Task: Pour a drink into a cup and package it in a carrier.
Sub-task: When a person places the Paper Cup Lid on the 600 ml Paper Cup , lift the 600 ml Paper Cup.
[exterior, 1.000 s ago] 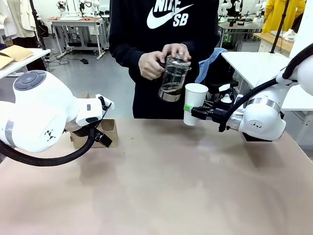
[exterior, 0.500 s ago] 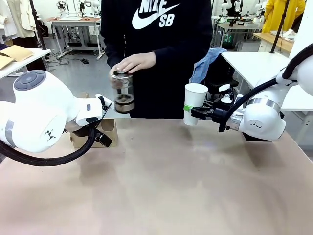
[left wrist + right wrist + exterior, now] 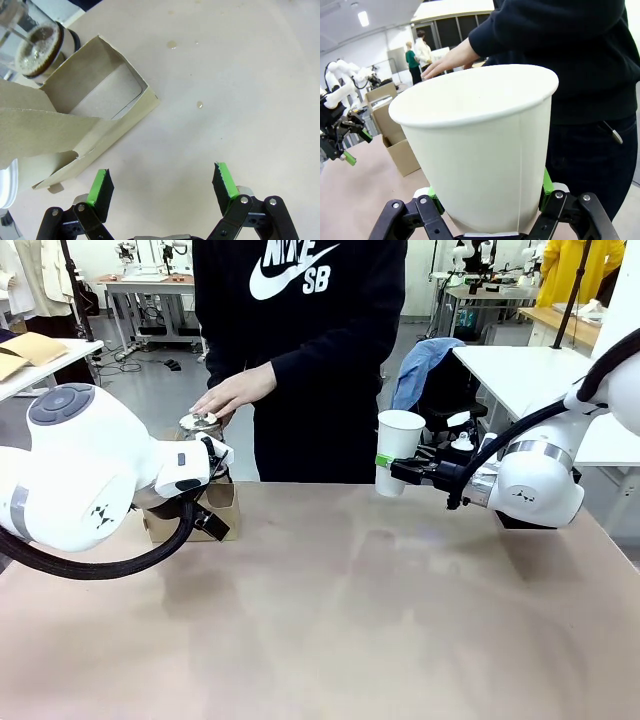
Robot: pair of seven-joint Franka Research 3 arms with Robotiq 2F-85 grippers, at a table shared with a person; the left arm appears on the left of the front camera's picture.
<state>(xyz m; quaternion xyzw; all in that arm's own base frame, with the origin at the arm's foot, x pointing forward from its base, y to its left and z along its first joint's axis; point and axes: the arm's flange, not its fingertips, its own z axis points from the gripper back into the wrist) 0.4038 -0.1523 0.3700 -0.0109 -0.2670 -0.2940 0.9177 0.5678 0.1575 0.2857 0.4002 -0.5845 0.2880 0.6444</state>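
Cup gripped upright at right, carrier on the bench at left.
The right jaws are clamped on the lower part of the white paper cup [image 3: 400, 445], held upright near the far edge of the bench [image 3: 360, 620]. The left jaws stand wide and empty, just beside the brown cardboard carrier [image 3: 107, 97]. Behind the carrier, a person's hand [image 3: 232, 392] rests on top of a glass jug [image 3: 37, 42].

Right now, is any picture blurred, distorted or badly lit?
Front view: even light, soft shadows on the table, no strong glare. Left wrist view: sharp on the carrier; the jug is softer at the corner. Right wrist view: the cup looms large, stretched by the wide angle; the background is soft.
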